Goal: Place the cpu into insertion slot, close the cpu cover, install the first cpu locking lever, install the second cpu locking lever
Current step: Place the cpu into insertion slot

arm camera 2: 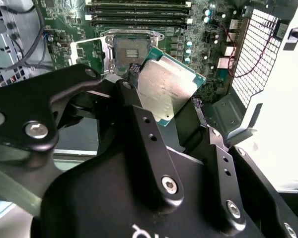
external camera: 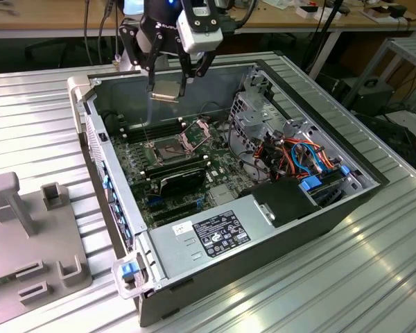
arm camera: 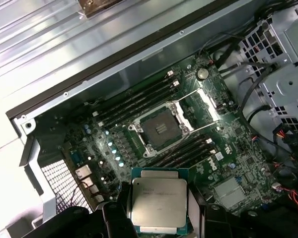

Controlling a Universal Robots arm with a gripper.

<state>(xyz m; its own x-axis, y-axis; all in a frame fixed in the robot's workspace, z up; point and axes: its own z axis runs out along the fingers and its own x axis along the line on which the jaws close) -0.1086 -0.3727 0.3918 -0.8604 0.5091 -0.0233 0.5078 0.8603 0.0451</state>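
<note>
My gripper (external camera: 168, 88) hangs above the back of the open computer case, shut on the cpu (external camera: 165, 91), a flat square chip with a dull silver top. In both wrist views the cpu (arm camera 2: 166, 88) (arm camera: 158, 201) sits between the black fingers (arm camera 2: 139, 124), held by its edges. The insertion slot (external camera: 164, 150) (arm camera: 161, 130) (arm camera 2: 131, 49) lies below on the green motherboard, dark in the centre and uncovered. The cpu cover (external camera: 196, 133) (arm camera: 201, 104) stands tilted up beside the slot. The chip is well above the slot and apart from it.
Long black memory sticks (arm camera: 134, 99) flank the slot on both sides. A metal drive cage (external camera: 253, 111) and coloured cables (external camera: 298, 156) fill the exterior view's right of the case, with a power supply (external camera: 215, 232) at the front. A grey fixture (external camera: 35, 236) stands on the table.
</note>
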